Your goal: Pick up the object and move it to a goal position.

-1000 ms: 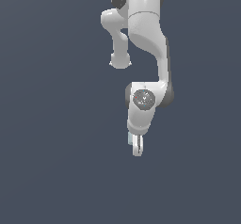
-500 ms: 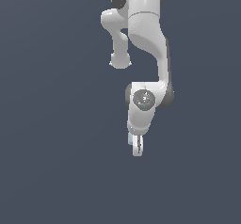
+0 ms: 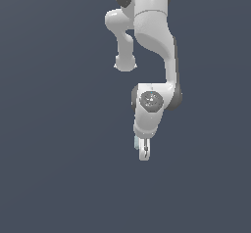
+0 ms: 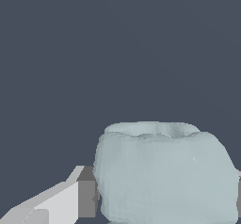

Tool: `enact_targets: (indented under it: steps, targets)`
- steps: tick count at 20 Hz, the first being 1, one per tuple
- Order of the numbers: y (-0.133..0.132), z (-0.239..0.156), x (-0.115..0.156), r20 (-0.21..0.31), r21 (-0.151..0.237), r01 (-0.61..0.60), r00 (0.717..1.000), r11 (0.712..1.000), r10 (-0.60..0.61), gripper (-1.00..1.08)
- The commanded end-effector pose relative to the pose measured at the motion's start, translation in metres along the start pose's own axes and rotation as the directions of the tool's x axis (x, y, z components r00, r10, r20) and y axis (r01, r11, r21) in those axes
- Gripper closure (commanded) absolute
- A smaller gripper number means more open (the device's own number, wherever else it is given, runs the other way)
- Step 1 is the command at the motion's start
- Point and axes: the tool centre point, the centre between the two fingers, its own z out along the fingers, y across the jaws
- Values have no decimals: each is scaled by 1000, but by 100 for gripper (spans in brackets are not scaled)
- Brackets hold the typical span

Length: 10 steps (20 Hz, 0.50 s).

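— What had moved since half a second before?

— Only my arm, slightly; my gripper had risen a little over the flat grey ground (image 3: 54, 153).

— And your gripper (image 3: 143, 152)?

— Clamped on the object (image 4: 164, 173), my fingers (image 4: 86, 195) pressed against its sides. It was a pale blue-grey lump, bumpy and rounded, sitting between my fingertips.

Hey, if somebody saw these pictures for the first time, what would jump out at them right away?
In the exterior view, the white robot arm reaches down from the top edge over a plain dark grey surface. In the wrist view, the pale blue-grey lumpy block looms large, with a gripper finger pressed against its side.
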Motion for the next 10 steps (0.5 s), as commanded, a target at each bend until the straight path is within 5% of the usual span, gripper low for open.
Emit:
enact_targets:
  steps: [1, 10]
  targets:
    - [5, -3, -4, 0, 1, 1, 1000, 1000, -1, 108]
    - [45, -25, -33, 1, 0, 1, 1000, 1000, -1, 108]
